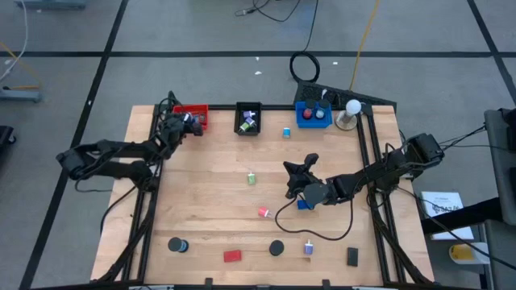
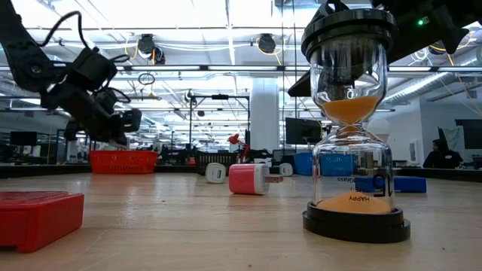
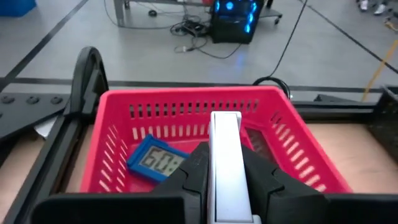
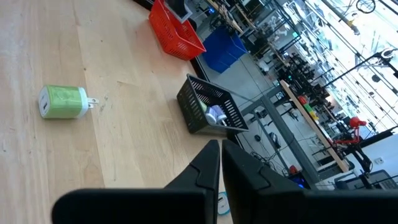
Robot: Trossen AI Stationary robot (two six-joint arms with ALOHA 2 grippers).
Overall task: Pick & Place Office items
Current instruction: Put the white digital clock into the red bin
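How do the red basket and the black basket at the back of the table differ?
The red basket holds a blue digital clock; the black basket holds a small purple-and-white item. The left claw, shut on a flat white item, hangs over the red basket; no claw is near the black basket. Both have slotted walls and stand along the far edge of the table.

Overhead looks straight down, low looks level across; both share the red basket (image 1: pixel 193 115).
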